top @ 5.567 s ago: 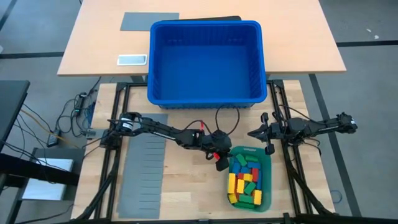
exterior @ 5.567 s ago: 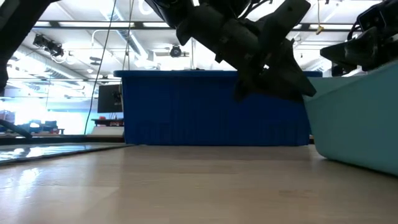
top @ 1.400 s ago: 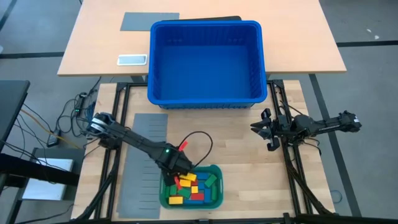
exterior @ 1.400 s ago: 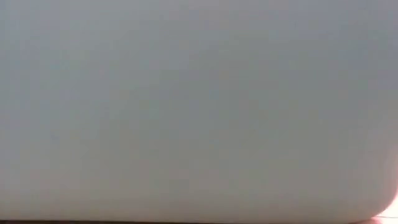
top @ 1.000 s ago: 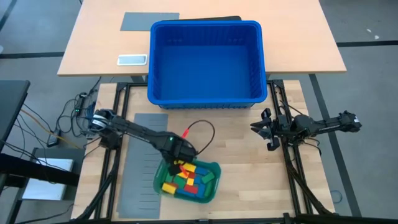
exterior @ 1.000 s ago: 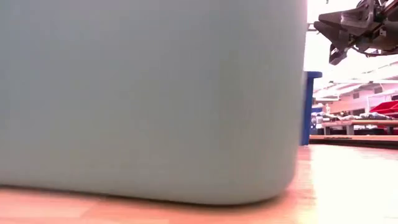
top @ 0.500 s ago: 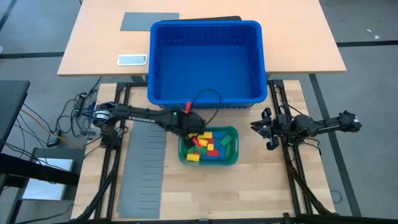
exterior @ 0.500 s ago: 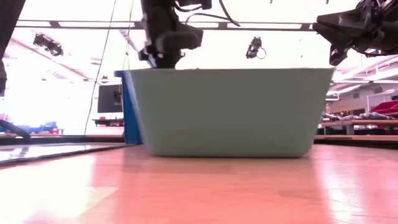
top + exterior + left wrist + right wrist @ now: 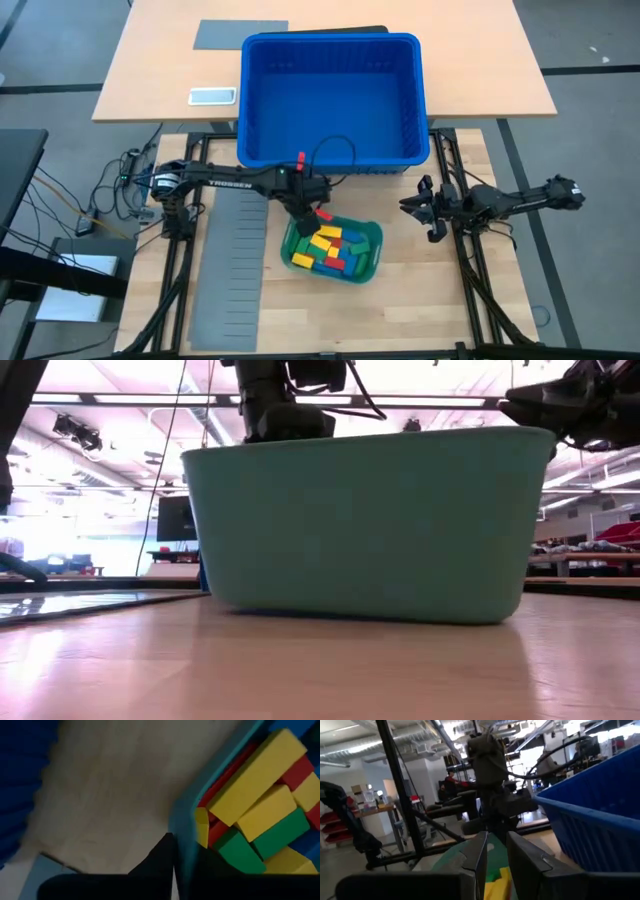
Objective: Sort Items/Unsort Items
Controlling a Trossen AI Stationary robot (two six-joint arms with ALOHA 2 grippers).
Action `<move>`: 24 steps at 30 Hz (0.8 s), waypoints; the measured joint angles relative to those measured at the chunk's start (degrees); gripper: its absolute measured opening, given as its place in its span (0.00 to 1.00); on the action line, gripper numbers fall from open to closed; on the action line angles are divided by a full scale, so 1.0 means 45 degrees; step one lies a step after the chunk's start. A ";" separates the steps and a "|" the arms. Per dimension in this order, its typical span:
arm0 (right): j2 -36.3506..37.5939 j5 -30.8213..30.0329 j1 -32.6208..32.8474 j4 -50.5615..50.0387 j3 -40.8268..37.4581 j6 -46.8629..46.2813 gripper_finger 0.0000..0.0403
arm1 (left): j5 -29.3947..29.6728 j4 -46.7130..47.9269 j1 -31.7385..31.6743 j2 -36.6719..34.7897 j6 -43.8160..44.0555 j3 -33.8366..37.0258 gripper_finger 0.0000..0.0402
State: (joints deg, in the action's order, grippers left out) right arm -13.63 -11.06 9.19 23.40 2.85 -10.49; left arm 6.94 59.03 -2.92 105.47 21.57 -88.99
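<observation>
The big blue bin (image 9: 330, 100) sits at the far side of the wooden table (image 9: 420, 290), straddling its edge with the tan desk (image 9: 160, 70) behind; in the right wrist view only one ribbed corner of it shows. The grey slotted divider sheet (image 9: 232, 265) lies flat on the table's left part, its near end cut off by the picture edge. The teal-green tray (image 9: 372, 262) stands just in front of the bin, slightly skewed; in the low view its wall (image 9: 360, 530) fills most of the picture and hides everything inside and behind.

The left gripper (image 9: 308, 210) is at the tray's left far corner. From the left wrist view one dark finger (image 9: 160, 857) lies outside the tray's rim and the other seems to be inside, so the fingers straddle the wall, but whether they pinch it or have let go cannot be told. The right gripper (image 9: 428, 212) hangs well apart to the right, its fingers (image 9: 481, 852) a narrow gap apart with nothing between them.

The items (image 9: 332, 248), small rectangular blocks in red, yellow, green and blue, lie jumbled in the tray, some stacked over others so the lower ones are partly hidden. A small white device (image 9: 212, 96) lies on the desk. Beyond the table, a bright workshop room with shelves shows, blurred.
</observation>
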 joint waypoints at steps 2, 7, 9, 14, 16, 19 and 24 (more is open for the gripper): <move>-0.0450 0.0047 0.0103 -0.0160 0.0509 0.0085 0.19 | 0.0019 0.0004 -0.0014 0.0000 -0.0105 0.0000 0.13; -0.1918 0.0070 0.0453 -0.1549 0.2234 0.0661 0.21 | 0.0000 -0.0001 0.0007 -0.0024 -0.0526 -0.0015 0.19; -0.2626 0.0074 0.0611 -0.2355 0.3049 0.0686 0.23 | 0.0010 0.0006 0.0004 -0.0024 -0.0804 -0.0015 0.22; -0.4666 0.0322 0.1348 -0.4475 0.5119 0.0878 0.27 | 0.0762 0.0410 0.0156 -0.0024 -0.1348 -0.0507 0.26; -0.5520 0.0328 0.1721 -0.5330 0.5922 0.0966 0.29 | 0.1238 0.0536 0.0278 -0.0024 -0.1517 -0.0981 0.27; -0.6736 0.0327 0.2291 -0.6166 0.7070 0.1034 0.31 | 0.1624 0.0862 0.0496 -0.0024 -0.1808 -0.1881 0.27; -0.8383 -0.0057 0.3332 -0.7253 0.8632 0.1075 0.33 | 0.1729 0.1267 0.1033 -0.0049 -0.1891 -0.3263 0.27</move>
State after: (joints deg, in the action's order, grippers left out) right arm -51.36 -11.31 24.19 -9.24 41.70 -5.65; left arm 14.72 64.73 1.73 105.25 13.06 -103.68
